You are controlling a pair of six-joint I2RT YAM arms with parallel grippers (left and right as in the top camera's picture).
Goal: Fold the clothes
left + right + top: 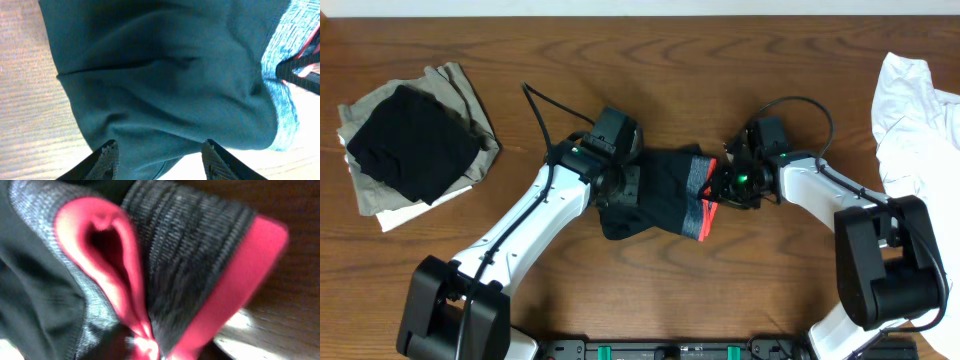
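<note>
The clothes, black leggings point(660, 190), lie bunched in a short bundle at the table's middle, their grey waistband point(705, 205) edged in coral-red on the right end. My left gripper point(625, 188) sits over the bundle's left end. In the left wrist view it point(161, 157) is open, its fingers point(107, 160) wide apart over the dark fabric point(165, 75). My right gripper point(722, 186) is at the waistband. In the right wrist view the waistband point(190, 255) fills the picture, and its coral edge point(125, 280) gathers to a pinch at the jaws point(145, 350); the fingers are hidden.
A plain black garment point(415, 145) lies on khaki and white pieces at the far left. A white shirt point(915, 120) is heaped at the right edge. Bare wooden table point(650, 60) runs along the back.
</note>
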